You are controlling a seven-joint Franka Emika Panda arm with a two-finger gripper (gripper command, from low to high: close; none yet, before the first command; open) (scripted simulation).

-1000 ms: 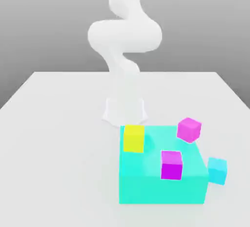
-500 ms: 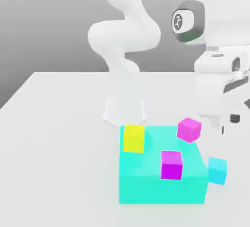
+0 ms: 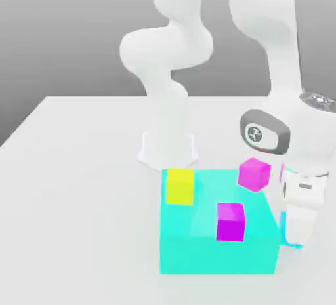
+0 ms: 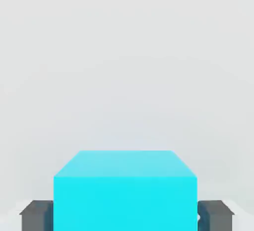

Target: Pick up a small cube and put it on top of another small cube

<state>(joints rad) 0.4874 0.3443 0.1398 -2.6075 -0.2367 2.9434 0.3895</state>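
The end effector (image 4: 127, 216) is pinching the cyan cube (image 4: 125, 202), a dark pad (image 4: 215, 216) against each of two opposite sides. In the exterior view it reaches down beside the turquoise block (image 3: 217, 255), off that view's right side, and hides much of the cyan cube, which is low, between the pads. Near the end effector, on the block's top, lies the pink cube (image 3: 254, 174), turned at an angle. The violet cube (image 3: 230, 222) sits near the block's front edge, and the yellow cube (image 3: 180, 186) is farthest from the end effector. The bench (image 3: 79, 218) spreads beneath.
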